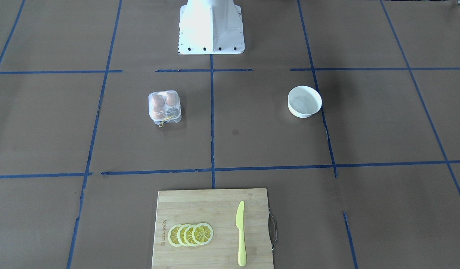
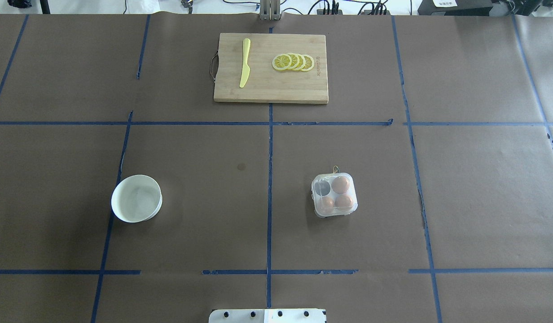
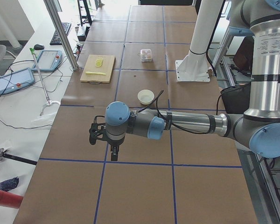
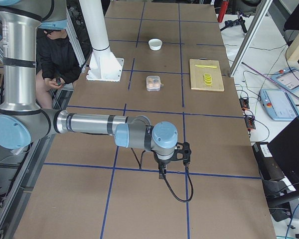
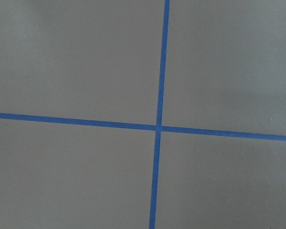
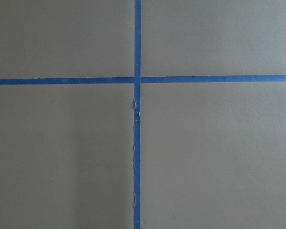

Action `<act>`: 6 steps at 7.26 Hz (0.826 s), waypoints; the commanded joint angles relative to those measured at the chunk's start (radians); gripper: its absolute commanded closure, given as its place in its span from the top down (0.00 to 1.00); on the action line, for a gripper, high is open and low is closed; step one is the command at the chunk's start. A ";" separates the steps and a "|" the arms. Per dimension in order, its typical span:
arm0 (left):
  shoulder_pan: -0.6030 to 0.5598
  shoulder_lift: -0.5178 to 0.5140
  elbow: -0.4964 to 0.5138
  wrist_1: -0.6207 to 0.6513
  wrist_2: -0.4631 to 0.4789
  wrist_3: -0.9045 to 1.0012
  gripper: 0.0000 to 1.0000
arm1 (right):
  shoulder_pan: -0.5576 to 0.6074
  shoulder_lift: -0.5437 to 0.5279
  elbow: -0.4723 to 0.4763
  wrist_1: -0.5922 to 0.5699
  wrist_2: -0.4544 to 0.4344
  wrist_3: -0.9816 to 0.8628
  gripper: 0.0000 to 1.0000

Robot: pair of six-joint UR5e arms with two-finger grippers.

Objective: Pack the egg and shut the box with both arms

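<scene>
The box [image 2: 334, 194] is a small clear egg carton standing on the brown table right of centre, and its lid looks down. Inside it lie three tan-brown eggs: one egg [image 2: 340, 184] at the far right and two at the near side; the far-left cell is dark and holds no egg. The box also shows in the front view [image 1: 165, 106]. Neither arm shows in the overhead or front view. The left gripper [image 3: 114, 154] hangs over the table's left end, far from the box. The right gripper [image 4: 162, 172] hangs over the right end. Both are wide open.
A round white bowl [image 2: 136, 198] stands left of centre. A wooden cutting board [image 2: 271, 67] at the far edge holds lemon slices [image 2: 293, 62] and a yellow knife [image 2: 245, 63]. The white pedestal base [image 1: 211, 28] stands at the robot's side. Both wrist views show only brown paper and blue tape lines.
</scene>
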 commanded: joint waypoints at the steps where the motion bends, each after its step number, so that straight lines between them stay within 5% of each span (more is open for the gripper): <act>1: 0.000 -0.014 0.003 0.001 0.000 -0.043 1.00 | 0.000 0.000 0.000 0.005 0.001 0.004 1.00; 6: 0.021 -0.009 -0.009 0.120 0.000 0.036 1.00 | 0.000 0.000 0.002 0.005 0.005 0.006 1.00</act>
